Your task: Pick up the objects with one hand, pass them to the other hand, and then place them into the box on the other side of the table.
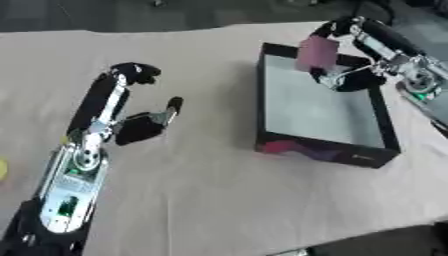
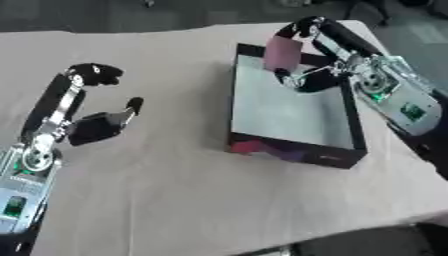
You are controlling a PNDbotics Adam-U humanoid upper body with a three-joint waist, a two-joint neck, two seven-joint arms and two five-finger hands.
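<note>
My right hand (image 2: 308, 75) hovers over the far end of the black box (image 1: 325, 146), shut on a dark pink block (image 2: 283, 52) pinched between its fingers and thumb. The block hangs above the box's pale grey floor, close to the far wall. My left hand (image 1: 138, 123) stands over the beige table at the left, holding nothing, its fingers curved and spread apart from the thumb. The box has a pink and purple print on its near wall.
A beige cloth covers the table (image 1: 227, 200). A small yellow thing (image 1: 3, 169) shows at the left edge. The table's near edge runs across the lower right corner, with dark floor beyond it.
</note>
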